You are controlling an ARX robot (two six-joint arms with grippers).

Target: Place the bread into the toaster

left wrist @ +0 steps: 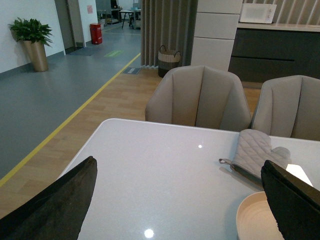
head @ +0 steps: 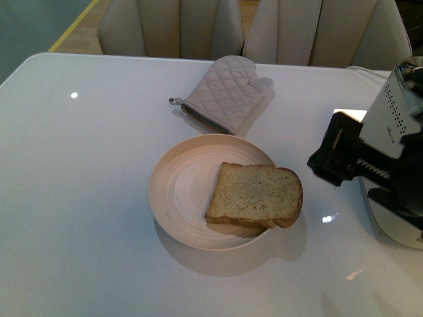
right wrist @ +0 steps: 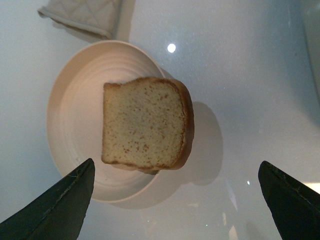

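Note:
One slice of tan bread with a brown crust lies on the right half of a round cream plate, and its rounded end overhangs the rim. My right gripper hovers open just right of the plate, with nothing between its fingers. In the right wrist view the bread and plate lie ahead of the open right gripper. The silvery-white toaster with dark vent holes stands at the far right, partly hidden by my right arm. My left gripper is open above bare table, left of the plate rim.
A quilted beige oven mitt lies behind the plate, also seen as the mitt from the left wrist. Two beige chairs stand at the table's far edge. The white table is glossy with light reflections.

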